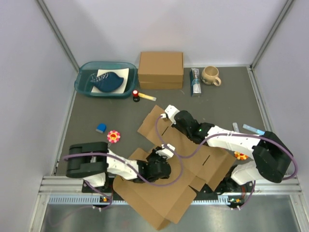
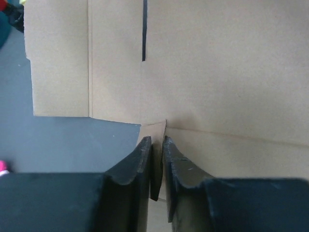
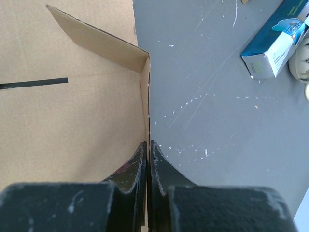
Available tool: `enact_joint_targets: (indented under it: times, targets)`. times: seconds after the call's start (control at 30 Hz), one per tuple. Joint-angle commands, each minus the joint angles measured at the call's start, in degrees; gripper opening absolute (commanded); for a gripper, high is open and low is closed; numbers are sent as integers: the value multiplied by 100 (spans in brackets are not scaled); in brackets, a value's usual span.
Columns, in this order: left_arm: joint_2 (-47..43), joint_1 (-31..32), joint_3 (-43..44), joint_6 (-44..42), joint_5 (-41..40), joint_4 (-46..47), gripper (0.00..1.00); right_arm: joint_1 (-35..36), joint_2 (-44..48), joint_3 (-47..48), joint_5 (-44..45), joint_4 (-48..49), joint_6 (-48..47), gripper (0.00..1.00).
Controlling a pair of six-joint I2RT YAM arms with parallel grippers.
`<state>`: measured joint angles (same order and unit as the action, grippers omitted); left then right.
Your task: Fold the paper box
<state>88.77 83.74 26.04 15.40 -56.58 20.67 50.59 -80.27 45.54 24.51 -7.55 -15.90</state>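
Beyond paper box [image 1: 159, 200]: mug [image 1: 211, 75], teal bin [image 1: 104, 94]

Reads as matt, smooth brown cardboard at the box [image 1: 154, 200]. Shows matt grey table [image 3: 217, 121] covering, scuffed with white marks. Shows dull black plastic on the fingers [image 3: 133, 169], lightly scratched. Shows glossy print on the carton [image 3: 270, 46], glaze on the mug [image 1: 211, 75].
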Motion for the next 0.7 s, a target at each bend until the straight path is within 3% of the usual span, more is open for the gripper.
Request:
enact_joint_targets:
  times: [0.0,0.2,0.23,0.27,0.33,0.5,0.67]
  targets:
    - [395,239,630,525,-565,-607,32,241,152,210,-175,-9,193,0]
    - [-543,239,621,447,-337,-1010,60,241,178,236,-166,-45,175,0]
    - [-876,239,639,368,-267,-1055,72,250,178,245,-157,-53,175,0]
    - [-1062,247,639,298,-179,-1099,73,241,178,245,-149,-62,175,0]
    - [-1631,247,648,271,-12,-1310,94,241,178,219,-131,-53,157,0]
    - [-2828,239,577,323,121,-1548,99,250,222,192,18,-62,-44,0]
    - [-3805,55,472,253,-344,-1390,99,469,362,210,325,78,-562,0]
